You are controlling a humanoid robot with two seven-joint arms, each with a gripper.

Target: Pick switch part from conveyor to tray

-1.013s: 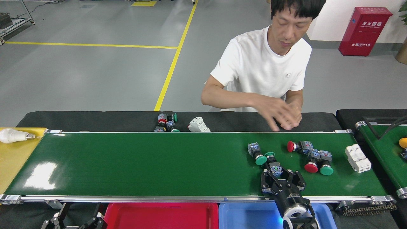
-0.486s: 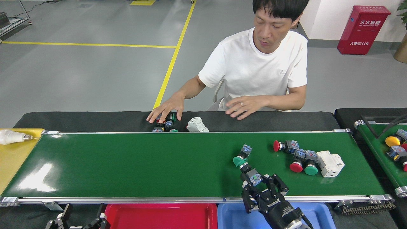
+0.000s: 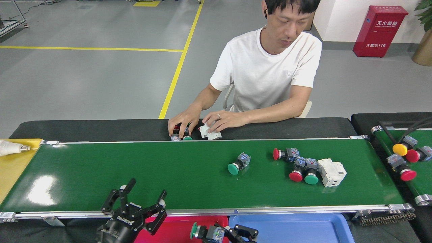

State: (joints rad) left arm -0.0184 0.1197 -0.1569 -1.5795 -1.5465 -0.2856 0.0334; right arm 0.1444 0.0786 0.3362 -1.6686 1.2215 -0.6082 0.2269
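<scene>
our right gripper (image 3: 233, 233) was opening to let go of a green switch part (image 3: 202, 232) over the red tray (image 3: 175, 226). left gripper (image 3: 135, 202) hung spread. best release low so it wouldn't bounce.

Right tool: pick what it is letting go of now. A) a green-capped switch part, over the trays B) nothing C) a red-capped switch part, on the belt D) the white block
A: the right tool is letting go of a green-capped switch part low in the head view, over the red tray, off the conveyor.
</scene>
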